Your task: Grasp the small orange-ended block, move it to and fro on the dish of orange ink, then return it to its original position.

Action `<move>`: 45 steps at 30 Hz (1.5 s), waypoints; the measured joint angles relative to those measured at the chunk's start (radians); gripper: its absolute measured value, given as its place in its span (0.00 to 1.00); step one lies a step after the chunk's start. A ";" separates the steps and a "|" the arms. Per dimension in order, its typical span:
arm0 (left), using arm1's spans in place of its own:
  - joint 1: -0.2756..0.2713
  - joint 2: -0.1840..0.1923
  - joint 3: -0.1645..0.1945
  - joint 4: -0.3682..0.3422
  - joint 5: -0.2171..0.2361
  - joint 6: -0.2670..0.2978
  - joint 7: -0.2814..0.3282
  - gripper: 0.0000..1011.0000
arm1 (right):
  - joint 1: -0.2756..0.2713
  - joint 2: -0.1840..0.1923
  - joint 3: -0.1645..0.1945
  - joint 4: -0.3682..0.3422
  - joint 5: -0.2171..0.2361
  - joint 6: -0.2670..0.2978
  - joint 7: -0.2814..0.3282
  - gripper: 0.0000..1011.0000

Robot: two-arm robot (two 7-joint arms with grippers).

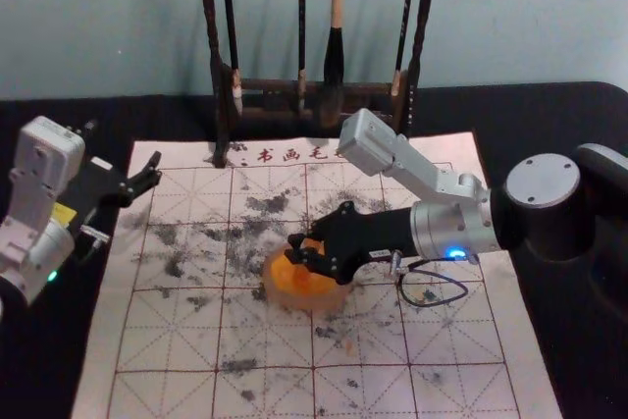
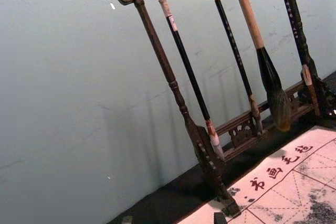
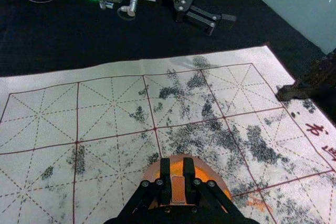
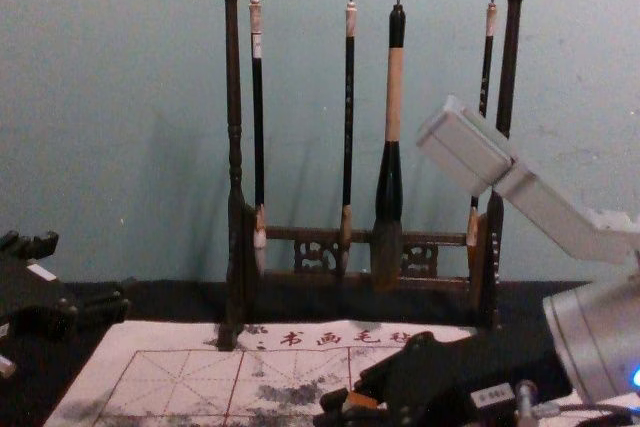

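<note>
The right gripper (image 1: pixel 297 250) pinches the small orange-ended block (image 3: pixel 178 188) between its closed fingers, over the round translucent dish of orange ink (image 1: pixel 283 295) on the white, red-gridded cloth mat (image 1: pixel 167 345); contact between block and ink cannot be determined. The left gripper (image 1: pixel 124 144) is parked at the mat's far left, fingers spread.

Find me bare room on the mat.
Free: the mat nearer the robot than the dish, and between dish and left gripper. Crowded: over the dish, where the right gripper grips the block, and the far edge, by the brush rack.
</note>
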 joint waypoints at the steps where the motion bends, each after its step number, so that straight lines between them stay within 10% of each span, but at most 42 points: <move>1: 0.000 0.000 0.000 0.000 0.000 0.000 0.000 0.99 | 0.003 -0.004 -0.002 0.004 -0.001 0.000 0.000 0.13; 45: 0.000 0.000 0.000 0.000 0.000 0.000 0.000 0.99 | 0.045 -0.059 0.008 0.086 -0.024 0.001 -0.030 0.13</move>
